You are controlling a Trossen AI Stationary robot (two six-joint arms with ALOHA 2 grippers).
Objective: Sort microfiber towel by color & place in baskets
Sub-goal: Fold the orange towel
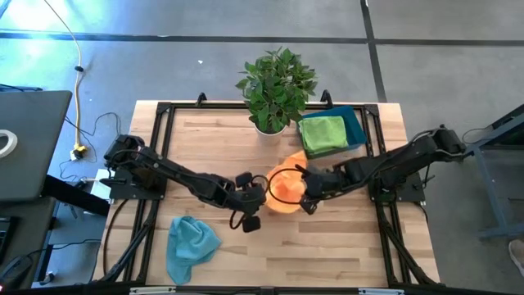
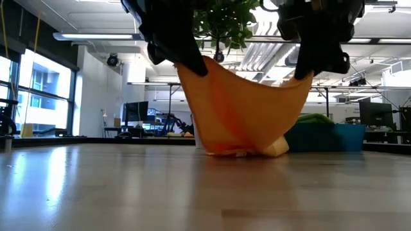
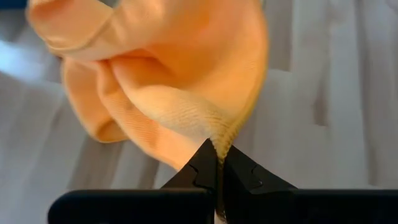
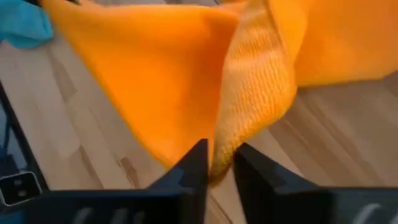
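An orange towel (image 1: pixel 285 185) hangs between my two grippers over the table's middle; its sagging lower part (image 2: pixel 241 151) rests on the table. My left gripper (image 1: pixel 264 190) is shut on its left corner and my right gripper (image 1: pixel 304 187) on its right corner. A green towel (image 1: pixel 322 133) lies on top of the teal-blue basket (image 1: pixel 357 124) at the far right. A light blue towel (image 1: pixel 190 243) lies crumpled near the front left edge. My left gripper pinches a corner of the orange towel (image 3: pixel 217 144) between its two fingertips, the hemmed edge bunched there. The towel hangs below, its bottom on the table. My right gripper pinches a folded edge of the orange towel (image 4: pixel 221 158) between its two fingers. The cloth sags between the two holds.
A potted plant in a white pot (image 1: pixel 274 86) stands at the far edge, left of the basket. A black frame (image 1: pixel 155 139) runs around the table's edges. Bare wood lies at the front centre and right.
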